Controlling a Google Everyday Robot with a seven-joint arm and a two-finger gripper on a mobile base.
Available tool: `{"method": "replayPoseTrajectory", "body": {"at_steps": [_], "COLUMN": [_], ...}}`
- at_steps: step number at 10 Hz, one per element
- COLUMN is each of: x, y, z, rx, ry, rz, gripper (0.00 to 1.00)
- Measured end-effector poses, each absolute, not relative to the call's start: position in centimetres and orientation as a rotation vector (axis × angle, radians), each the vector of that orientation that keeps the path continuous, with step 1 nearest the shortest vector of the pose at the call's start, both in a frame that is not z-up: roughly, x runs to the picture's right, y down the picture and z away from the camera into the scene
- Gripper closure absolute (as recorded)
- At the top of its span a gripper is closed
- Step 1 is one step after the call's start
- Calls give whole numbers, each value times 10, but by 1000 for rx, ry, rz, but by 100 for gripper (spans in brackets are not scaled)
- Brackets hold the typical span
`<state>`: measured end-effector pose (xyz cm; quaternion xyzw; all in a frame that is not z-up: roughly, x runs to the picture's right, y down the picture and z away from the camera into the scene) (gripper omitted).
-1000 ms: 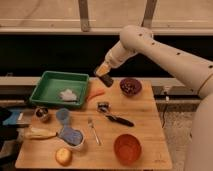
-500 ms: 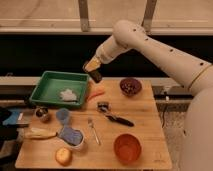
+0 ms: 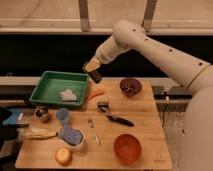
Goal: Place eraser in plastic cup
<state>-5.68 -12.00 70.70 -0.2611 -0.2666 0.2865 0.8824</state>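
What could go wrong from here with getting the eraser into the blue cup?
1. The gripper hangs, fingers shut, above the green tray's right edge, well off the blue cup. It holds the eraser, but it may still arrive with nothing to drop.
2. The cup is small, with a dark metal cup and a bowl close by. A slightly off release could miss it or land in a neighbour.

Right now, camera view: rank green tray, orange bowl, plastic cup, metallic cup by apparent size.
1. green tray.
2. orange bowl, though nearest the camera.
3. plastic cup and metallic cup: alike, unranked.
The gripper hovers shut by the tray's far right corner.
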Motion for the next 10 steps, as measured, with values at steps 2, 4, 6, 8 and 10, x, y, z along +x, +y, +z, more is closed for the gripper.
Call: {"method": "replayPoseTrajectory", "body": {"at_steps": [2,4,6,8,10], "x": [-91,-133,-179,-214,-236], "y": [-108,-90,-62,-39,-23], "z": [704,693,679,670,665], "rx": [-590,-640,-712,-786,-853], "ry": [-579,-614,-662,-711,-752], "rz": [517,435,338,267,217], "gripper": [100,100,100,100,100]}}
